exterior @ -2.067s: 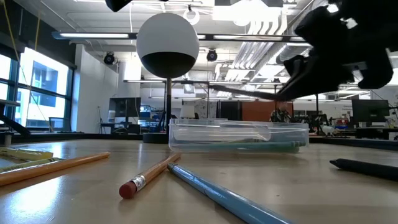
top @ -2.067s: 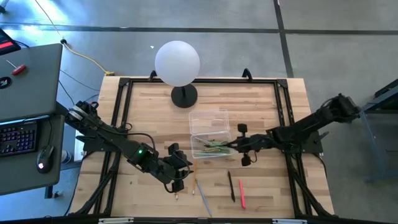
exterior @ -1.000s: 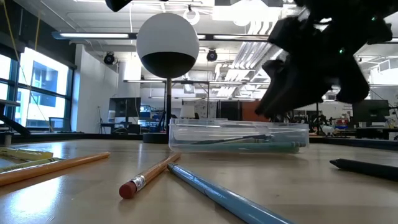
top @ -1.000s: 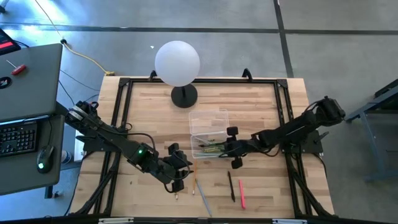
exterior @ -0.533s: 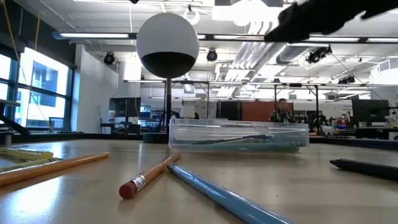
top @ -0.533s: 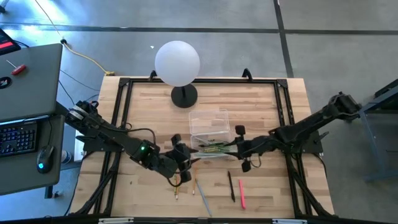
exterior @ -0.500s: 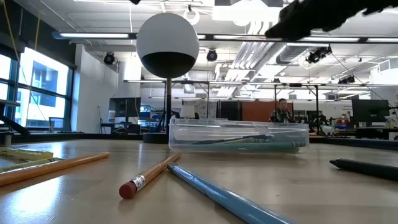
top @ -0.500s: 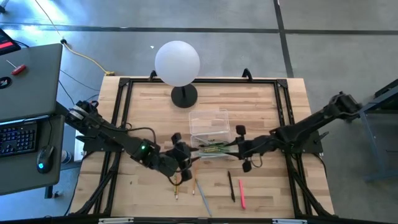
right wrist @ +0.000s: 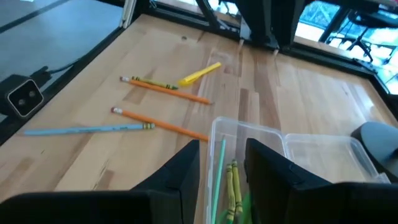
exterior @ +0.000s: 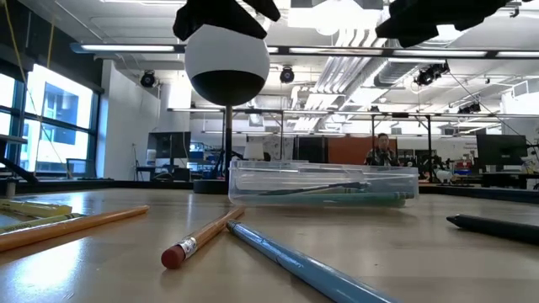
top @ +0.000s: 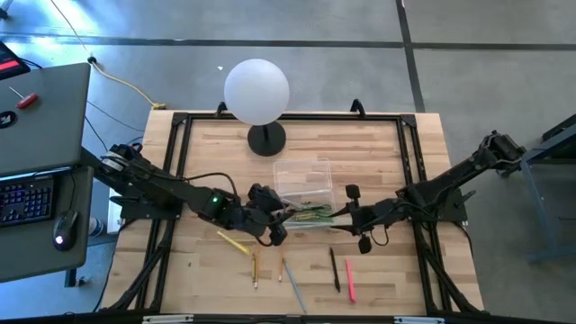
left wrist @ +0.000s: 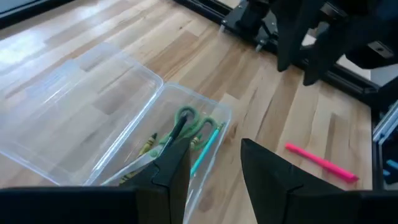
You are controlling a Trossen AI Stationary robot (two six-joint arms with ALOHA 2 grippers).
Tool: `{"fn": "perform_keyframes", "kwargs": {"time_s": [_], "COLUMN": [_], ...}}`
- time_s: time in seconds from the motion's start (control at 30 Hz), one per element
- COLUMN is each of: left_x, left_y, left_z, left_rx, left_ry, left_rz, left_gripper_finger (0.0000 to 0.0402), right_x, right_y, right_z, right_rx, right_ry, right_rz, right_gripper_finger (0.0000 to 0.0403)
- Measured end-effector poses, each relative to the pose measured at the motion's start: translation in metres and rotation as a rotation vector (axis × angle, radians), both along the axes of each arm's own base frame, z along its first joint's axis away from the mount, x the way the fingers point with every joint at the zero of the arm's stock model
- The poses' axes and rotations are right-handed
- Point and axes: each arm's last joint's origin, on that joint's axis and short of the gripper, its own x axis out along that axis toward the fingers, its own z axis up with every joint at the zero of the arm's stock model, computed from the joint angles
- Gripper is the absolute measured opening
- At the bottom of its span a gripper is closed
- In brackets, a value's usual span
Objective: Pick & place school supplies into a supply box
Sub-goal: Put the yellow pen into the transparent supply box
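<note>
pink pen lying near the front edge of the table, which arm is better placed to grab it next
Probably the right. The thin pink pen lies just in front of the right gripper, whose fingers are open and empty. The left gripper hangs farther off, at the clear plastic box, with the pencils nearer it.

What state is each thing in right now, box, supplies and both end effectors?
Supply box: open, lid laid flat beside it.
Scissors: inside the box.
Green pencil: inside the box.
Orange pencils: lying loose on the table.
Blue pencil: loose on the table.
Yellow marker: loose on the table.
Pink pen: loose on the table.
Left end effector: open, empty, over the box.
Right end effector: open, empty, beside the box.
</note>
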Motion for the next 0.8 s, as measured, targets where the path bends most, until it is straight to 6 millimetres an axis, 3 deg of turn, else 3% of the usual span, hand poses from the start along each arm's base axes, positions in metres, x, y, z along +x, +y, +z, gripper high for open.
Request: {"fn": "perform_keyframes", "kwargs": {"time_s": [0.33, 0.53, 0.8], "left_x": [0.006, 0.009, 0.014], "left_y": [0.023, 0.034, 0.041], "left_z": [-0.001, -0.011, -0.022], "left_rx": [-0.023, 0.011, -0.066], "left_ry": [-0.016, 0.063, 0.165], "left_rz": [0.128, 0.159, 0.025], "left_gripper_finger": [0.0172, 0.0172, 0.0172], "right_x": [-0.001, -0.001, -0.002], "right_y": [0.000, -0.001, -0.001], "right_z": [-0.002, -0.003, -0.004], "right_rx": [0.018, 0.012, 0.004], "right_ry": [0.025, 0.033, 0.048], "right_rz": [-0.013, -0.013, -0.014], "right_gripper_finger": [0.0108, 0.0108, 0.0108]}}
